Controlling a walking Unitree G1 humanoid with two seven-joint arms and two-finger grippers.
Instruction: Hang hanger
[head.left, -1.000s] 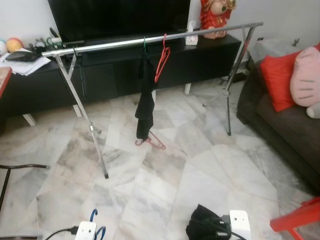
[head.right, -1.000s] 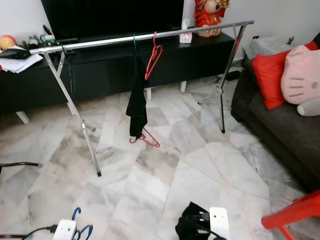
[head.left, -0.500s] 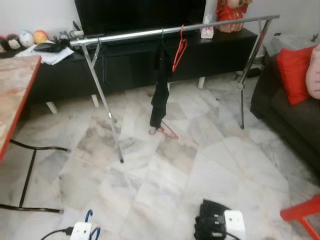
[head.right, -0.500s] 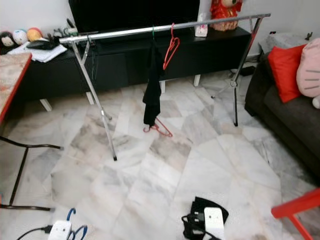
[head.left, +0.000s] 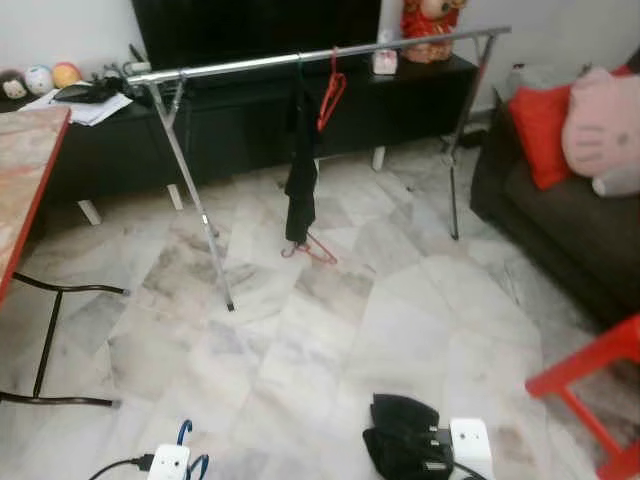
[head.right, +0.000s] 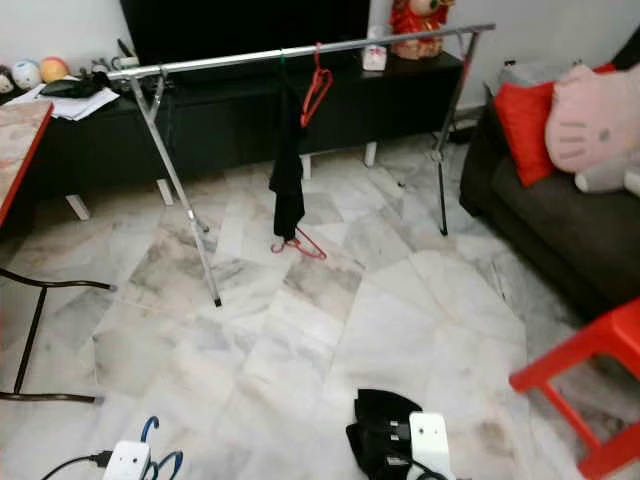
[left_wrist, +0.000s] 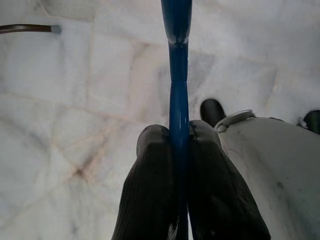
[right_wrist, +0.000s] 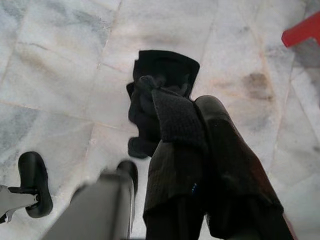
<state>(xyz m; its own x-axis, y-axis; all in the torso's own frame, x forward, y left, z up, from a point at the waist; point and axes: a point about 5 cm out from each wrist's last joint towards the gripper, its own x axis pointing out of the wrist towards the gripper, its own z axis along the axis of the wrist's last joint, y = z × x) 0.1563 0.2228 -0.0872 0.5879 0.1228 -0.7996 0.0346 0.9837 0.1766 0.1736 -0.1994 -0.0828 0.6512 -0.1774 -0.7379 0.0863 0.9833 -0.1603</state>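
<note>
Left gripper (left_wrist: 179, 142): both black fingers were pressed flat against a blue hanger (left_wrist: 179, 70), one on each side of its bar; no gap visible between finger and plastic.
Blue hanger: held low at the robot's left side, well above the marble floor (head.left: 330, 340); its curved end showed beside the wrist in the head view (head.left: 186, 432). In the wrist view its bar ran straight out along the fingers' own line.
Right gripper (right_wrist: 200, 130): closed around a bundle of black cloth (right_wrist: 160, 100), which hung bunched past the fingertips, low at the robot's right (head.left: 400, 440).
Rail (head.left: 320, 55): silver bar of a drying rack, well ahead of the robot, running across the view in front of a black TV cabinet (head.left: 250, 120).
Already on rail: red hanger (head.left: 330, 95), empty, and beside it a dark garment (head.left: 300, 170) hanging down. Another red hanger lay on the floor (head.left: 312, 250) under the garment.
Key relation: rail was ahead of and well above the left gripper, well apart from it.
Judgement: robot needed to close the distance and lift the left arm before the hook could go over the bar. The left arm carried the hanger, so it was the working arm.
Free rail: bare stretch to the left of the dark garment looked the nearer target.
</note>
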